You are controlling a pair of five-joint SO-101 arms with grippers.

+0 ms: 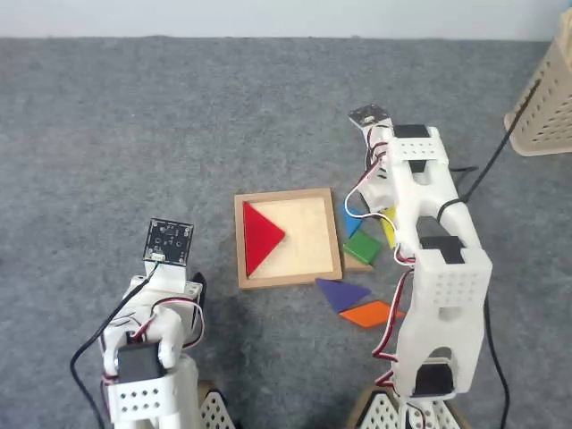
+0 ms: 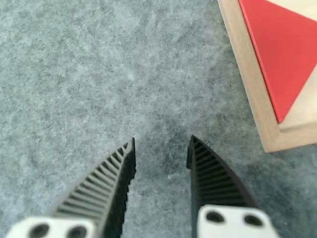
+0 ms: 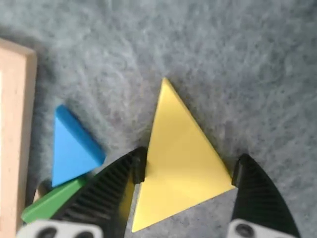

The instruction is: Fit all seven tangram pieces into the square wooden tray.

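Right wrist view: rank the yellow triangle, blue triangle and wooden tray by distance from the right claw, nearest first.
1. yellow triangle: lies between the jaws of the right claw.
2. blue triangle: off to the side, between the yellow triangle and the tray.
3. wooden tray: farthest, beyond the blue triangle.
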